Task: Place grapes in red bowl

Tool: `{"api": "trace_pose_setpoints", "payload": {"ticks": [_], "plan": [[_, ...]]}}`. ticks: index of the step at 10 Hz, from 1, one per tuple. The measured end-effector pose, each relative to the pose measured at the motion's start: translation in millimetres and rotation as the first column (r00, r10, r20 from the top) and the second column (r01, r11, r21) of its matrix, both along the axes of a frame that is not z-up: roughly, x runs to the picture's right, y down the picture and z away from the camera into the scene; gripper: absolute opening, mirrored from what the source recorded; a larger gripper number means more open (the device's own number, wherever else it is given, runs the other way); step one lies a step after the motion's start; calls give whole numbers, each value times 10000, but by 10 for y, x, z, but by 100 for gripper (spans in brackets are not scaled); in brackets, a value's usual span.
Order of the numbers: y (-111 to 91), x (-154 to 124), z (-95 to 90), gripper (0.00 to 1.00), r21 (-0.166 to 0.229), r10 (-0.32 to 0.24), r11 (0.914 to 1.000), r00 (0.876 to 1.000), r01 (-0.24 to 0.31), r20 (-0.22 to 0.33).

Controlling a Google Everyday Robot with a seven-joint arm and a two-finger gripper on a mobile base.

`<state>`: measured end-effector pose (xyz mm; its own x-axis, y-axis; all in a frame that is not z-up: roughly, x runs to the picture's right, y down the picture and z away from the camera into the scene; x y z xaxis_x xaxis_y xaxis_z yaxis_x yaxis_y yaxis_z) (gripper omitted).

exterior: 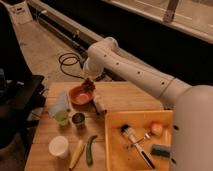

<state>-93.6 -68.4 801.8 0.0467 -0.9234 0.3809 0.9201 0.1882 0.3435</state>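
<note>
Left of frame centre, the grapes (89,84) are held clamped in the gripper (88,86) over the far rim of the red bowl (80,95), so spillage outside it is risked if released there.

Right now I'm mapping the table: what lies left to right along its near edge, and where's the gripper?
White cup → corn cob → green cucumber → yellow bin. The gripper hangs farther back, over the red bowl, at the grapes.

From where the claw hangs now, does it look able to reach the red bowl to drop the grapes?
Probably yes. The claw, with the grapes at it, hangs over the far rim of the red bowl, and nothing stands between them.
</note>
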Motion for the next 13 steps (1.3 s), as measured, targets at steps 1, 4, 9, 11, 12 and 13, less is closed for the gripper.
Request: {"api": "trace_pose_setpoints", "payload": {"ticks": [1,4,9,11,12,13], "plan": [[35,-44,152,9,-289,222,9994,9992,-212,340],[223,-181,518,37,-1051,984,9909,9858,-845,1360],[273,-395,848,80,-1693,1957,9726,9542,-1594,2261],[267,-375,847,80,-1686,1981,9723,9541,-1622,2247],[274,-389,846,80,-1694,1966,9724,9541,-1602,2258],[273,-394,845,80,-1691,1961,9726,9541,-1597,2264]]}}
